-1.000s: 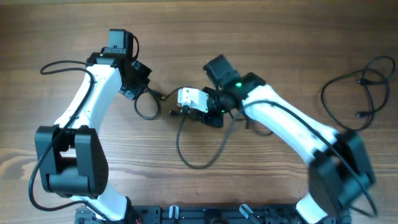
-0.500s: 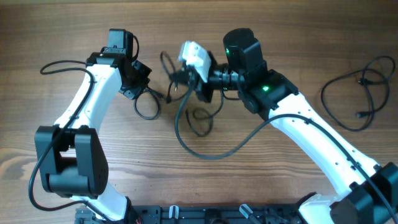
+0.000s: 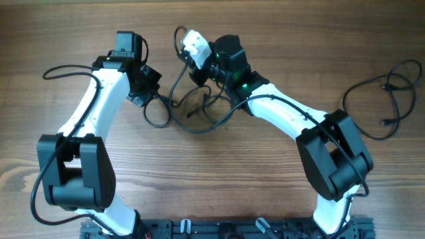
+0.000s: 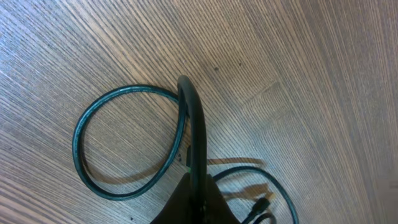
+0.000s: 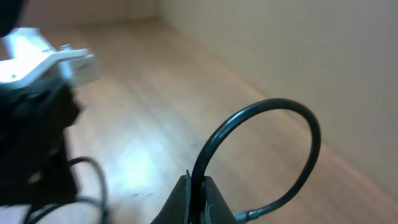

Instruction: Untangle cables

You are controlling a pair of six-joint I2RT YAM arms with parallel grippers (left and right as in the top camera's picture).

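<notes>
A tangle of thin black cables [image 3: 199,114] lies on the wooden table between the arms. My left gripper [image 3: 153,93] is shut on one cable; in the left wrist view its fingers [image 4: 196,202] pinch the cable where it forms a round loop [image 4: 84,163] flat on the wood, with a small plug [image 4: 261,202] beside it. My right gripper [image 3: 186,48] is raised at the far middle and shut on another cable. In the right wrist view its fingers [image 5: 186,199] clamp the cable [image 5: 273,106], which arcs up and over to the right.
A separate loose black cable [image 3: 388,89] with plug ends lies at the far right of the table. A black and white arm part [image 5: 37,93] fills the left of the right wrist view. The arm bases stand at the near edge.
My right gripper has swung from the table's middle up and toward the far left, carrying its cable and pulling the tangle's loops with it. The left arm has not moved.
</notes>
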